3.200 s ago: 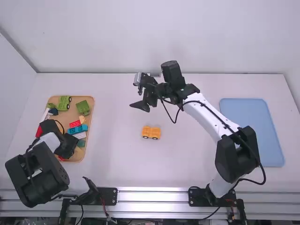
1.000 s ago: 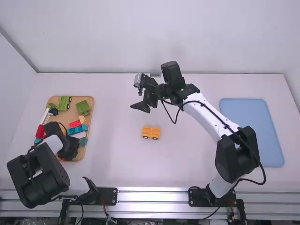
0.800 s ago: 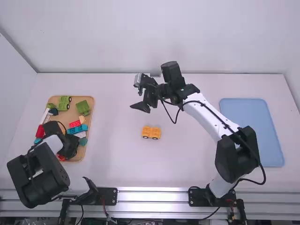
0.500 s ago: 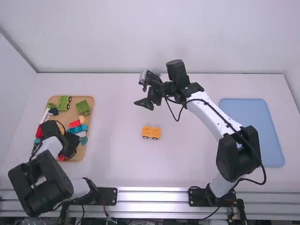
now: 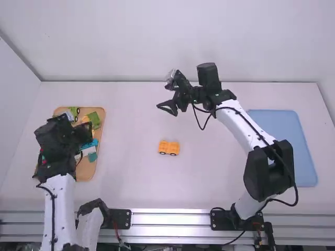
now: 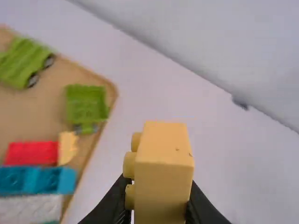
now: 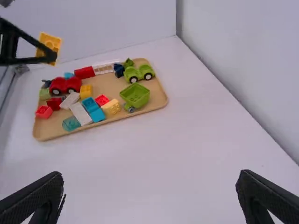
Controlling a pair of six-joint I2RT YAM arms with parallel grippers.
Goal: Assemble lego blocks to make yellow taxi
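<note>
Studs show along one face of the yellow brick (image 6: 163, 186) in the left wrist view, where it fills the middle of the picture. The right wrist view adds the side angle: it has the brick raised off the counter (image 5: 209, 178), and it lays out what the left arm (image 5: 56, 209) covers in the high view. There, in the wooden tray (image 5: 86, 171), sit a red wheeled vehicle (image 7: 65, 85), a white brick (image 7: 81, 113), a teal block (image 7: 71, 123) and other loose pieces, with a green wheeled vehicle (image 7: 139, 73) and a green open block (image 7: 135, 95) toward one end. The high view gives the task's other part, a yellow wheeled base (image 5: 168, 147), standing on its wheels in the middle of the counter, apart from both arms

Also around: a blue tray (image 5: 282, 146) lies flat at the right side, partly behind the right arm (image 5: 245, 130). The left arm reaches across the wooden tray and blocks much of it from above

The left gripper (image 5: 82, 127) has its fingers closed on the yellow brick, one on each side, the brick sticking out past them. The right gripper (image 5: 166, 109) hangs beyond the yellow wheeled base, fingers (image 7: 35, 198) spread wide with nothing between them
</note>
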